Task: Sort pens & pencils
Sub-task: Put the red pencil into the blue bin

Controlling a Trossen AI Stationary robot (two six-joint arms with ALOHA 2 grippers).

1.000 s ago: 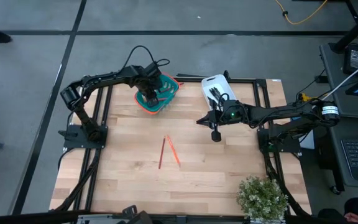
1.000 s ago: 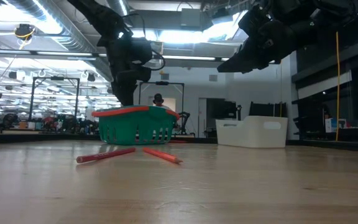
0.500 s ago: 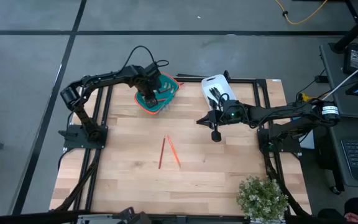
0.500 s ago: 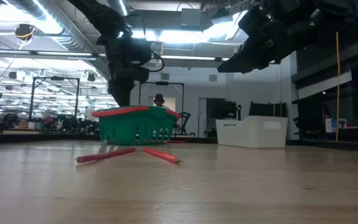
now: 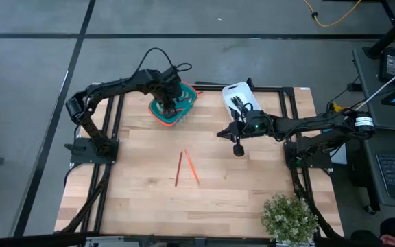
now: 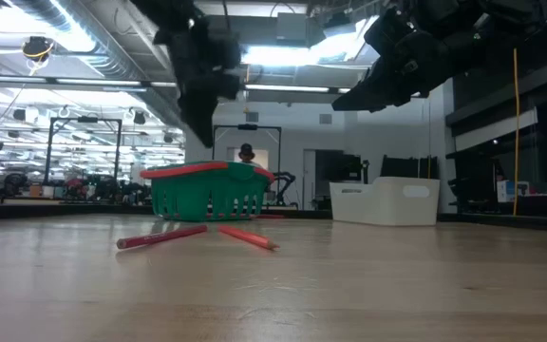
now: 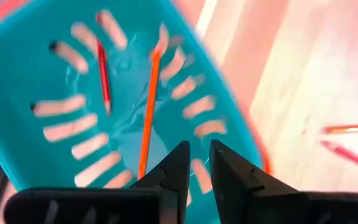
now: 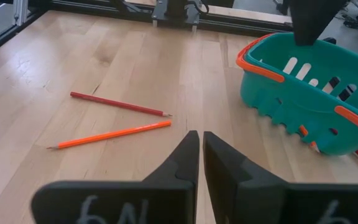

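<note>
Two pencils lie flat on the wood table: a red one (image 5: 178, 169) (image 8: 117, 104) and an orange one (image 5: 191, 166) (image 8: 114, 134). The teal basket with an orange rim (image 5: 186, 103) (image 6: 207, 195) holds a red pencil (image 7: 103, 74) and an orange pencil (image 7: 148, 115) on its floor. Black pens (image 5: 242, 104) lie in the white bin (image 5: 233, 89) (image 6: 385, 201). My left gripper (image 5: 164, 95) (image 7: 197, 155) hangs above the basket, its fingers a narrow gap apart, holding nothing. My right gripper (image 5: 238, 148) (image 8: 199, 149) hovers shut and empty in front of the bin.
A potted plant (image 5: 290, 218) stands at the table's near right corner. The basket sits at the far edge left of the middle, the bin to its right. Bare wood (image 5: 136, 192) stretches around the two loose pencils.
My left gripper has risen a little higher above the basket. My right arm, the basket and the pencils on the table have stayed put.
</note>
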